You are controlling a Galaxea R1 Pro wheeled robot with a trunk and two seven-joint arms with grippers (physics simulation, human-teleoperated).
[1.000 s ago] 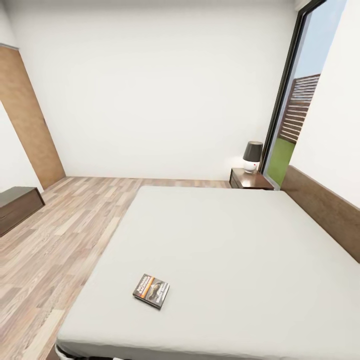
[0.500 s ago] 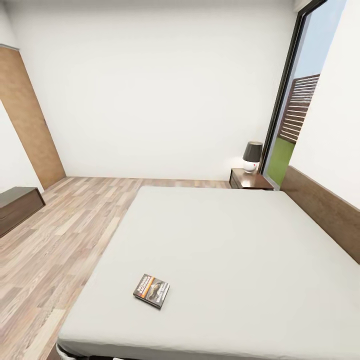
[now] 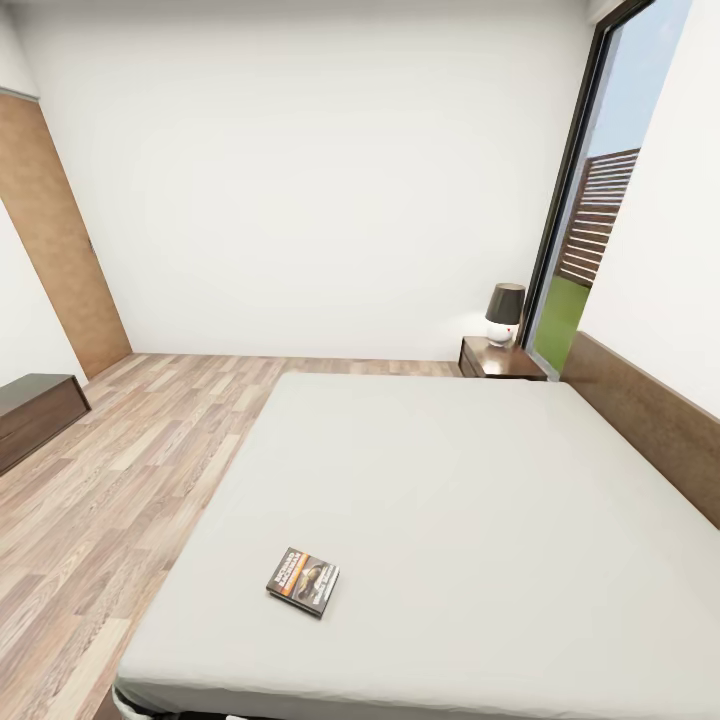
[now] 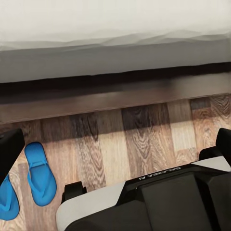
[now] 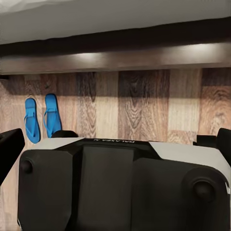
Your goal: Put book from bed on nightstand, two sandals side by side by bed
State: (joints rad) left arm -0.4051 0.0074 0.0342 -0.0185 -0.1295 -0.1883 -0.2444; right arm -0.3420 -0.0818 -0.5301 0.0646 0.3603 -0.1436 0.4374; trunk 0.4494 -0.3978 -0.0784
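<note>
The book lies flat on the pale mattress of the bed, near its front left corner. A dark nightstand stands at the far side of the bed, by the headboard. Two blue sandals lie side by side on the plank floor close to the bed's dark frame. In the left wrist view one sandal shows whole and the other is cut off at the edge. My left gripper and right gripper hang over the floor, both open and holding nothing.
A lamp stands on the nightstand. A long low dresser sits at the left wall beside a wooden door. A tall window is at the back right. My own base shows below both wrists.
</note>
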